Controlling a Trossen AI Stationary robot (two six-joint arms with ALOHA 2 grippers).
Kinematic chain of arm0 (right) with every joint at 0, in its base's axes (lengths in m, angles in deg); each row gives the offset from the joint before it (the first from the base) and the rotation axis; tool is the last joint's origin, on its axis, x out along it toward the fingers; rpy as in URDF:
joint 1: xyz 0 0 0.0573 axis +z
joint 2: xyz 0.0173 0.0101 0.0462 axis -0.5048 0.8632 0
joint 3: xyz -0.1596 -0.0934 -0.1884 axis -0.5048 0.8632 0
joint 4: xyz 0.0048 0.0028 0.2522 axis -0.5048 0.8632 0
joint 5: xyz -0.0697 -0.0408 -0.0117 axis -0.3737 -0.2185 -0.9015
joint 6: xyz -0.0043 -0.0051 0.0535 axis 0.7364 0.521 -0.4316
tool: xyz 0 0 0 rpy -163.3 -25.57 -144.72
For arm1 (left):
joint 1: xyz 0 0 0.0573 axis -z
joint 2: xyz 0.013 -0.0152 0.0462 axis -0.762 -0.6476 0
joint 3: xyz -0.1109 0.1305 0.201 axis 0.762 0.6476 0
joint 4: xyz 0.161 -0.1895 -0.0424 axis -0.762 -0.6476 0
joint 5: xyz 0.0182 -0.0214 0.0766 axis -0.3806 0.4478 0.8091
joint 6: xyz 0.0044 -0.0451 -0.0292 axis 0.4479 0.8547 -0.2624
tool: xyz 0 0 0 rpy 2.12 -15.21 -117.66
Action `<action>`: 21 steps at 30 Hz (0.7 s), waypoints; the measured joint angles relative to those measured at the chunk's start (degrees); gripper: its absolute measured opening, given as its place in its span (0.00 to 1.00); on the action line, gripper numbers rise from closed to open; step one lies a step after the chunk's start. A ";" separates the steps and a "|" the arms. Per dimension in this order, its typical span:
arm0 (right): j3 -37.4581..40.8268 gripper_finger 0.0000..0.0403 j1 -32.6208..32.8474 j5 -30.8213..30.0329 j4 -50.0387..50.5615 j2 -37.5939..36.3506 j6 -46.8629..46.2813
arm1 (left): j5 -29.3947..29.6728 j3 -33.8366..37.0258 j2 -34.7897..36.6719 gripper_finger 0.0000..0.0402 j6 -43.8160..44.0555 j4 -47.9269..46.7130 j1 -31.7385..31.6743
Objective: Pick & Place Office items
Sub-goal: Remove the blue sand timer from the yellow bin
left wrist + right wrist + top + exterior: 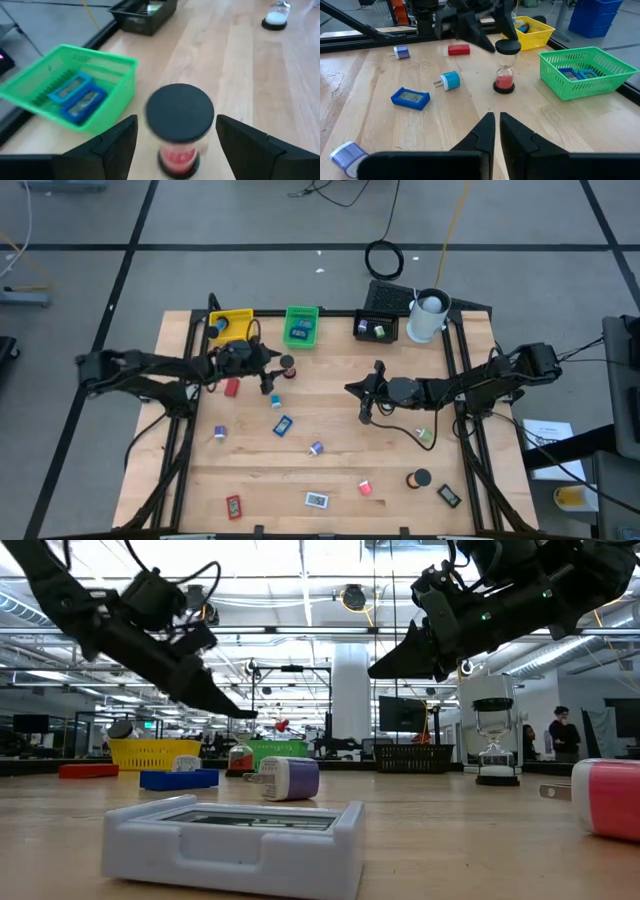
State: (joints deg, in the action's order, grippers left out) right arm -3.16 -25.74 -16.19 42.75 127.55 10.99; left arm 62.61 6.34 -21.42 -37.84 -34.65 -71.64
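— What does your wrist camera give you that the overhead one doesn't?

— From above, my left gripper (268, 373) and the hourglass (288, 365) blur into one dark knot just below the green tray (301, 326), in the upper middle of the frame. My left wrist view pulls them apart. The hourglass's black cap sits in the centre of the frame, with red sand under it, and one of my fingers (112, 142) stands at each side low in the frame.

— Are you gripping it?

— No. My jaws are spread, and bare wood shows between each finger and the cap. The hourglass stands upright on the table between them.

— And your other arm?

— My right gripper (497, 120) hangs over the middle of the table with its fingers pressed together and nothing between them. Its camera faces the hourglass from the other side and shows both caps and the waist. A blue-and-white plug (449, 80), a flat blue piece (410, 97) and a red piece (458, 49) lie to the left of the hourglass in that frame.

— Anything you can't make out?

— In my left wrist view the hourglass's base is cut off at the lower edge. The two blue pieces (75, 95) in the green tray look like flat rectangles, probably, though they are too blurred to be sure. In the low view I cannot pick the hourglass out with any confidence.
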 joint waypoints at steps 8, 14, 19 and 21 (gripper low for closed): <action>0.00 0.06 0.02 0.02 0.00 0.00 0.03 | 9.87 -10.26 17.79 0.63 7.10 -42.46 -0.26; 0.00 0.06 0.14 0.11 -0.02 0.00 0.22 | 24.06 -26.80 17.87 0.38 19.65 -71.60 -1.97; 0.00 0.06 0.20 0.13 -0.02 0.00 0.22 | 23.95 -34.30 12.24 0.20 19.87 -82.79 -6.81; 0.00 0.06 0.20 0.13 -0.03 0.00 0.21 | 22.12 -35.80 9.86 0.20 18.47 -84.80 -9.31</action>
State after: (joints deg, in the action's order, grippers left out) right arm -3.16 -25.54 -16.06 42.72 127.55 11.19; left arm 84.73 -29.46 -11.56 -19.38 -119.45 -80.95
